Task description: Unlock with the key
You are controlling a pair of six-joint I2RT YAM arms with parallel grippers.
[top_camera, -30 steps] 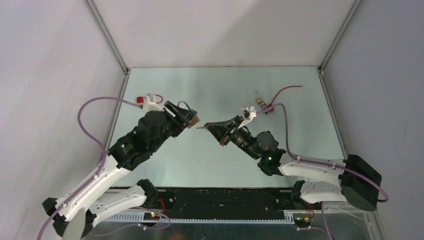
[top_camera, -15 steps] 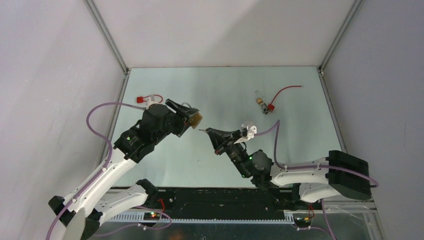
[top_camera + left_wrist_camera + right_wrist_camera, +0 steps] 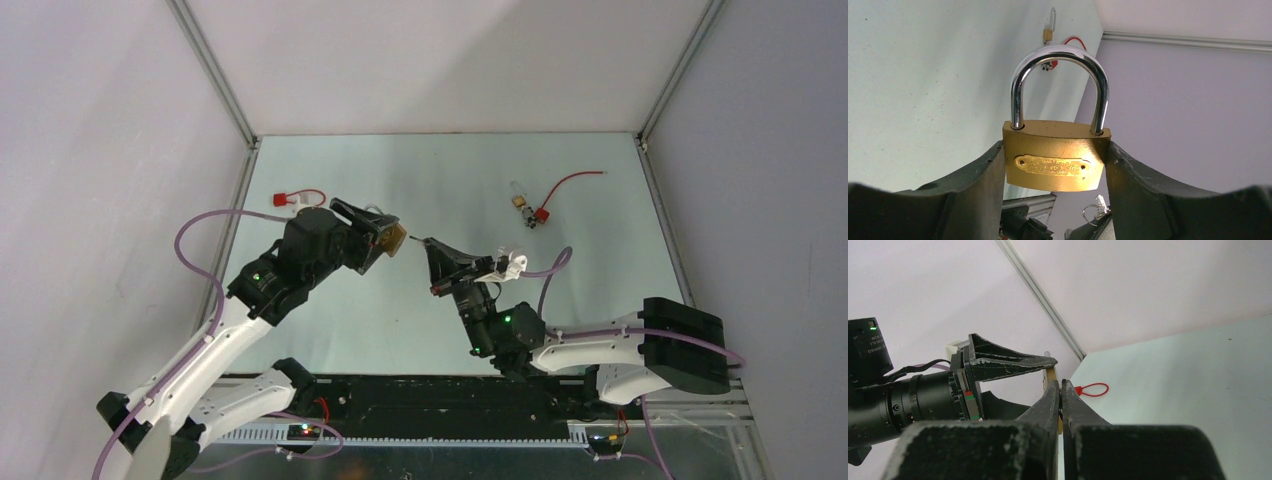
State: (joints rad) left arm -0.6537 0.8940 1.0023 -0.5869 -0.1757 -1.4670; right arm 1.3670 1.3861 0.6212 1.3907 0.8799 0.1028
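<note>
Top external: one key (image 3: 414,238), one gripped padlock (image 3: 393,238), one loose padlock (image 3: 520,201), two tags (image 3: 279,200) (image 3: 542,213)

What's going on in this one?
The left gripper holds a brass padlock by its body, off the table, with the shackle closed. The right gripper is shut, apparently on the key, whose thin tip points at the padlock's bottom end from close by. Whether it has entered the keyhole cannot be told. A smaller padlock with a red tag lies on the table, away from both grippers.
</note>
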